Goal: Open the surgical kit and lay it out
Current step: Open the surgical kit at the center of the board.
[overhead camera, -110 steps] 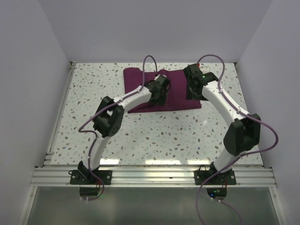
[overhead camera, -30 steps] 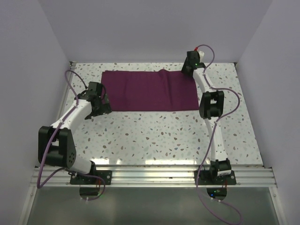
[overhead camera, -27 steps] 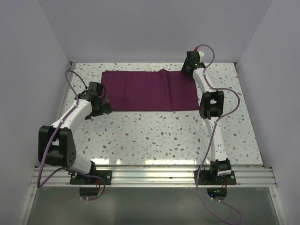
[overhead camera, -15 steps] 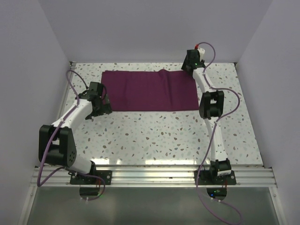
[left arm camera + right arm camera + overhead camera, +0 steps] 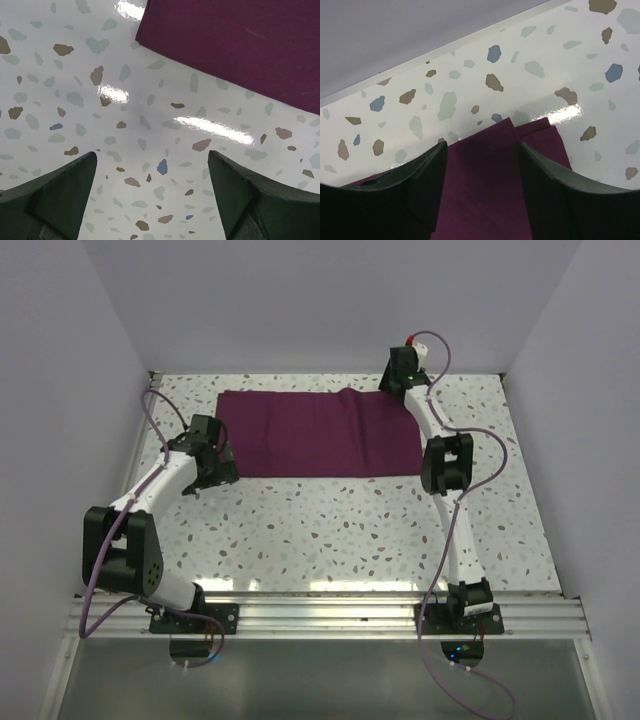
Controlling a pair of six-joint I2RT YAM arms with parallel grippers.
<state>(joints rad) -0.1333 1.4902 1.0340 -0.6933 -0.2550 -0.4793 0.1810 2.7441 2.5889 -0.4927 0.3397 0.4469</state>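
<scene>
At the middle left of the overhead view, the left hand (image 5: 212,462) hangs with its fingers apart over the speckled white terrazzo worktop (image 5: 330,530). It is just beside the near left corner of the dark purple-maroon cloth wrap (image 5: 320,435). The wrap lies spread flat across the upper middle of the frame. At its upper right corner is the right hand (image 5: 398,380). In the right wrist view this hand's fingers stand apart on either side of the layered corner, not clamped on it.
</scene>
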